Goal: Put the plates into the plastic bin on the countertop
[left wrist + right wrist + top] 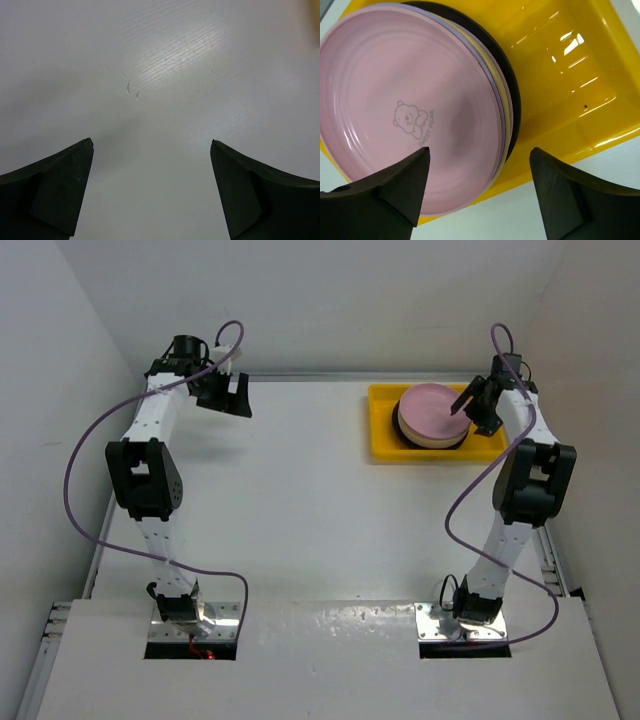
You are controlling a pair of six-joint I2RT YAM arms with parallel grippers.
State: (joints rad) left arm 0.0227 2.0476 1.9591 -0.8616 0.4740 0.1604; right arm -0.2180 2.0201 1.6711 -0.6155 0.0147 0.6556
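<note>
A stack of plates with the pink plate (434,412) on top sits in the yellow plastic bin (385,438) at the back right of the white countertop (300,510). In the right wrist view the pink plate (405,100) shows a bear print, with purple, cream and dark plate edges (506,107) under it, inside the bin (570,75). My right gripper (478,407) is open and empty, above the stack's right edge; in the right wrist view (479,155) it straddles the plate rim. My left gripper (228,395) is open and empty at the back left, over bare countertop (152,145).
White walls (330,300) close the back and both sides. Purple cables (85,460) loop from each arm. The arm bases (190,615) sit at the near edge. A sliver of yellow bin (316,10) shows at the left wrist view's top right corner.
</note>
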